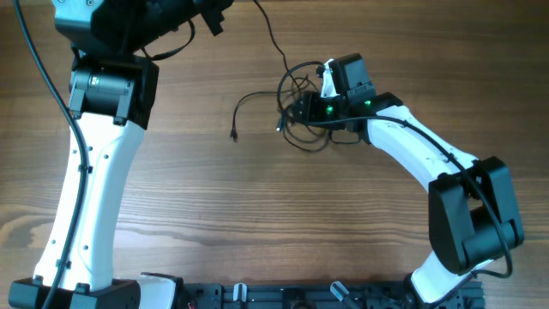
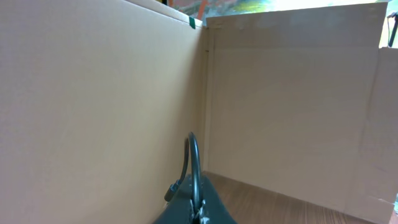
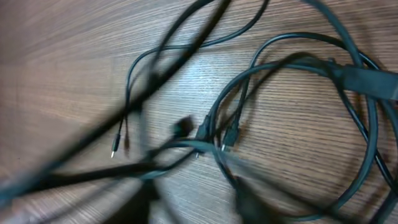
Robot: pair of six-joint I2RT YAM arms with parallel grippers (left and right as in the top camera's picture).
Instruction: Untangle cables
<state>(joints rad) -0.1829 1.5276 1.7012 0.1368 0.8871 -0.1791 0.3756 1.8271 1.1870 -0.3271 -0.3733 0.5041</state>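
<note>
**Cables** (image 1: pixel 296 86): thin, black, in a loose tangle of overlapping loops on the wooden table (image 1: pixel 257 223), right of centre. One strand trails left to a free plug end (image 1: pixel 233 136). Another runs toward the far edge.

**Surroundings:** cardboard walls (image 2: pixel 93 93) fill the left wrist view.

**Right arm** (image 1: pixel 412 150): bent in from the near right corner. The right gripper (image 1: pixel 293 110) is low over the tangle. The wrist view is blurred, but its fingers are partly open; whether they are closing cannot be told.

**Left arm** (image 1: pixel 86 197): stretched to the far left. The left gripper (image 2: pixel 194 211) is clenched on an arching cable loop.
</note>
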